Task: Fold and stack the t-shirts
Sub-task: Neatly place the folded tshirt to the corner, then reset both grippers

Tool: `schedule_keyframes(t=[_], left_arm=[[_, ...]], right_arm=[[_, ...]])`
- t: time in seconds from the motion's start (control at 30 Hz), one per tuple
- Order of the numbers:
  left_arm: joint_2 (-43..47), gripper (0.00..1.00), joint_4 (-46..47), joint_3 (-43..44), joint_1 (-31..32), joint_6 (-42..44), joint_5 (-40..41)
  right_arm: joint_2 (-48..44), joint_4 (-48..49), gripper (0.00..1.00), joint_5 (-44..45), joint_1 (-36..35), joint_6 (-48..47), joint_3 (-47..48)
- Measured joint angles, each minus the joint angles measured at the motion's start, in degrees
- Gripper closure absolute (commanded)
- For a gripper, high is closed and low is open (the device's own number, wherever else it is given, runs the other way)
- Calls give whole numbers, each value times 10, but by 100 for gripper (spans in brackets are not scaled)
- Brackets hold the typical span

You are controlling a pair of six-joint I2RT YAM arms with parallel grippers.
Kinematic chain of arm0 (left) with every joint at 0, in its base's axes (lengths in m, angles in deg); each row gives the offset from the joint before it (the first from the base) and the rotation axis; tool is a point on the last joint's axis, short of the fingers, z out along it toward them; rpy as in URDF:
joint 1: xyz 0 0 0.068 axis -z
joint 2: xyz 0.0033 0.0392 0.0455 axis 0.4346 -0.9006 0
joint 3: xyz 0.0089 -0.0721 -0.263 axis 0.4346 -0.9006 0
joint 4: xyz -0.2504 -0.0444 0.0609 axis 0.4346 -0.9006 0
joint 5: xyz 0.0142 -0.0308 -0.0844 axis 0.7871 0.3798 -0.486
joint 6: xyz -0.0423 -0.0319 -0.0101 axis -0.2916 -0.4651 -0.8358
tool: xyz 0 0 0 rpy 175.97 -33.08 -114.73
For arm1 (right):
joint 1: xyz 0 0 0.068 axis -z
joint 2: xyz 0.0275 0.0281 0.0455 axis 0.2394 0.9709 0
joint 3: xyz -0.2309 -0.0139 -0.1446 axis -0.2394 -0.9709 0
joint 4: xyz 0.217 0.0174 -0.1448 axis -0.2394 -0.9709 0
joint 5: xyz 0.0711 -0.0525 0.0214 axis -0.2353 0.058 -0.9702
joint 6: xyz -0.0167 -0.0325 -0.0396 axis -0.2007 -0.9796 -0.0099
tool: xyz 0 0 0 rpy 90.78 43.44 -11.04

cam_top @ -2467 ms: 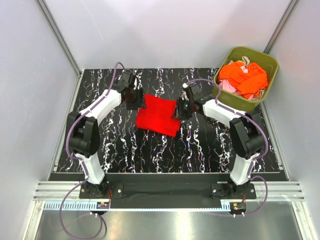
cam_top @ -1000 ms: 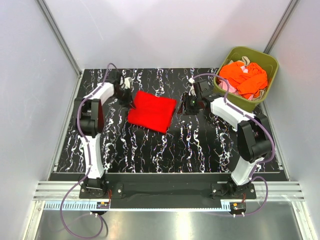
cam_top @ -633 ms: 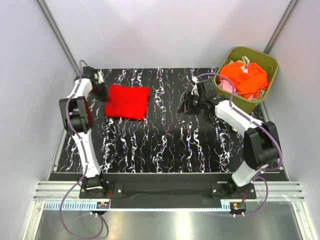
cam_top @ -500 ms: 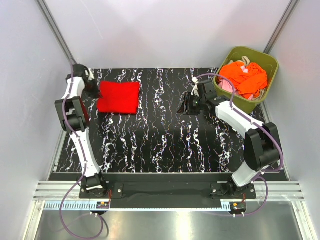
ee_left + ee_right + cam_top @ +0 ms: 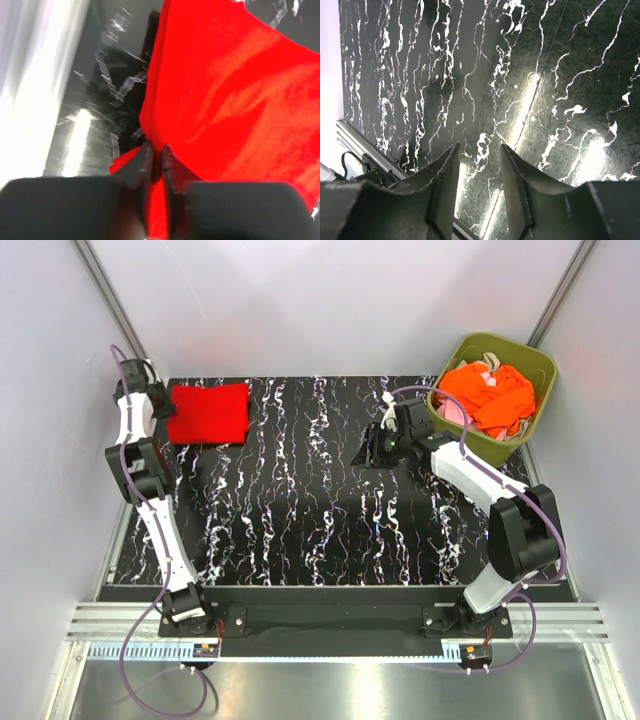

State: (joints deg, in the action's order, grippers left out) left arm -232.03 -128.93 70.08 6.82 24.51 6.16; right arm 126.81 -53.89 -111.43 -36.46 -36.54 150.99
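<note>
A folded bright red t-shirt [image 5: 208, 413] lies at the table's far left corner. My left gripper [image 5: 160, 411] is shut on its left edge; in the left wrist view the jaws [image 5: 156, 152] pinch a fold of the red t-shirt [image 5: 235, 95]. More t-shirts, orange [image 5: 488, 392] with pale pink and beige showing under it, are heaped in the olive-green bin [image 5: 455, 439] at the far right. My right gripper [image 5: 364, 452] is open and empty over bare table right of centre; its wrist view [image 5: 479, 152] shows only marbled table between the fingers.
The black marbled table [image 5: 330, 520] is walled by grey panels on the left, back and right. A metal rail [image 5: 330, 620] runs along the near edge by the arm bases. The left arm stretches along the left wall.
My left gripper has dragged the folded red t-shirt from the table's middle to the far left corner. My right gripper let go of it and drew back slightly to the right.
</note>
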Motion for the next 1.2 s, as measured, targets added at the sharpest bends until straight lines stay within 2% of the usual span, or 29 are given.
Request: schedule_keyframes(t=[0.03, 0.1, 0.13, 0.2, 0.33, 0.47, 0.67, 0.77, 0.8, 0.87, 0.9, 1.07, 1.13, 1.17, 1.2], left_arm=[[0, 75, 12, -2, -6, -3, 0], [0, 57, 39, -2, -14, -6, -1], [0, 51, 51, -2, -18, -7, 0], [0, 46, 71, -2, -25, -13, 0], [13, 44, 92, -29, -25, -18, 0], [63, 45, 95, -99, -12, -26, -1], [202, 54, 103, -244, 37, -42, -33], [300, 54, 100, -336, 76, -51, -54], [329, 54, 101, -365, 90, -54, -59], [413, 52, 99, -437, 132, -58, -71], [451, 52, 96, -464, 156, -59, -77], [654, 51, 104, -590, 305, -58, -106], [732, 47, 104, -639, 359, -55, -122], [767, 45, 104, -660, 382, -55, -127], [793, 2, 106, -678, 396, -55, -129]], right_arm=[[1, 0, 55, 0, 0, 0, 2], [3, 0, 55, 0, 0, 0, 5], [3, 0, 55, -1, 0, 0, 8], [3, 2, 55, -5, 0, 0, 13], [3, 5, 54, -10, 0, 0, 16], [3, 4, 54, -10, 0, 1, 16], [-6, -10, 50, -8, 0, 9, 16], [-33, -32, 43, -4, 0, 12, 15], [-50, -42, 33, 1, 0, 14, 14], [-89, -59, 22, 10, 0, 18, 13], [-111, -67, 1, 17, 0, 20, 12], [-211, -108, 0, 59, 0, 37, 10], [-248, -127, 0, 80, 0, 48, 9], [-267, -138, 0, 89, 0, 53, 7], [-286, -148, 0, 100, 0, 57, 5]])
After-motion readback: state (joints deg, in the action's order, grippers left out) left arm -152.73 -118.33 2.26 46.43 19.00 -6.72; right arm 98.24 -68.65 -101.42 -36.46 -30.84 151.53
